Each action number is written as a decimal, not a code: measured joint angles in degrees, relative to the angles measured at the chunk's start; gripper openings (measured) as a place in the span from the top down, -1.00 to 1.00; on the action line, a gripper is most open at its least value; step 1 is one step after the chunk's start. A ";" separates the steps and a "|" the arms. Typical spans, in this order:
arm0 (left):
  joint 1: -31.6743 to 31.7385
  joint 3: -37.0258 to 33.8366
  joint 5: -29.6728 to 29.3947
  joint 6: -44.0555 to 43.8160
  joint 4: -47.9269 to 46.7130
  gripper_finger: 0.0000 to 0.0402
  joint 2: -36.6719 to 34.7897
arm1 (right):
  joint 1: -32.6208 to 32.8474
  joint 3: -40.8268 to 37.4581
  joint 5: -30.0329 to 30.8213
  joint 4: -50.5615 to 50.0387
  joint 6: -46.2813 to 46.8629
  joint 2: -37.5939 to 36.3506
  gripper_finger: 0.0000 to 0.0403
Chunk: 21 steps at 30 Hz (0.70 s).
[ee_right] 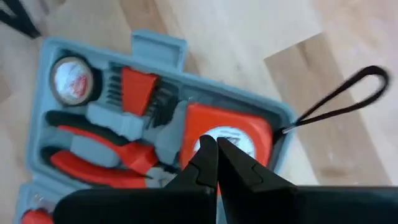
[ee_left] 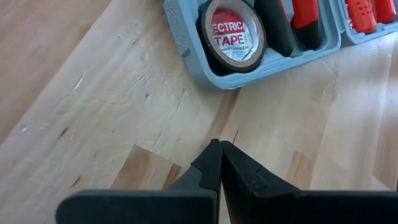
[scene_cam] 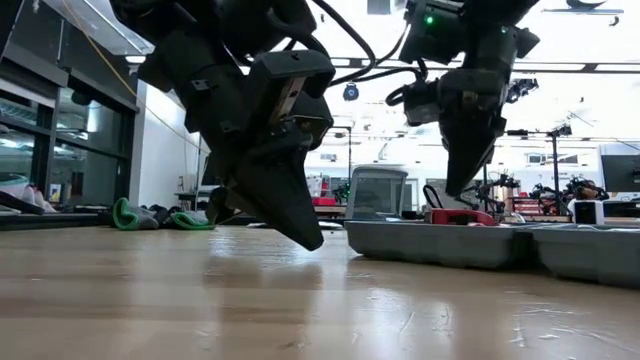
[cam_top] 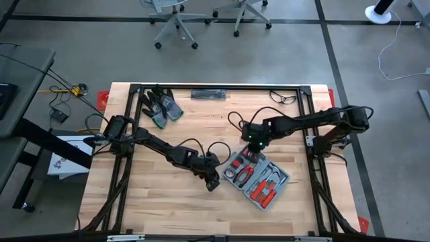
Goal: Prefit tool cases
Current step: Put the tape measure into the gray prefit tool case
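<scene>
The blue-grey tool case (cam_top: 259,178) lies open on the wooden table, right of centre, with both halves flat and red-handled tools in its recesses. My left gripper (cam_top: 213,183) is shut, its tip low over bare wood just left of the case. In the left wrist view, my left gripper (ee_left: 219,144) points at the corner of the case (ee_left: 183,37) that holds a roll of electrical tape (ee_left: 233,31). My right gripper (cam_top: 250,146) is shut and hangs above the case's far half. In the right wrist view, my right gripper (ee_right: 211,140) is over an orange tape measure (ee_right: 233,127).
A pair of dark gloves with green cuffs (cam_top: 161,106) lies at the far left of the table. A black flat object (cam_top: 208,94) and a pair of glasses (cam_top: 282,99) sit by the far edge. A black metal frame (cam_top: 134,87) borders the table. A black strap loop (ee_right: 348,93) lies beside the case.
</scene>
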 joint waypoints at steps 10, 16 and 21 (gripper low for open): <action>-0.05 0.00 -0.08 -0.06 0.02 1.00 0.06 | 0.04 0.01 -1.80 -0.06 -1.32 4.02 1.00; -0.08 0.00 -0.02 -0.06 0.02 1.00 0.06 | -0.17 0.33 -1.83 1.46 -1.89 6.54 1.00; -0.08 0.00 -0.09 -0.06 0.00 1.00 0.08 | -0.86 0.24 0.14 3.01 -0.83 6.67 1.00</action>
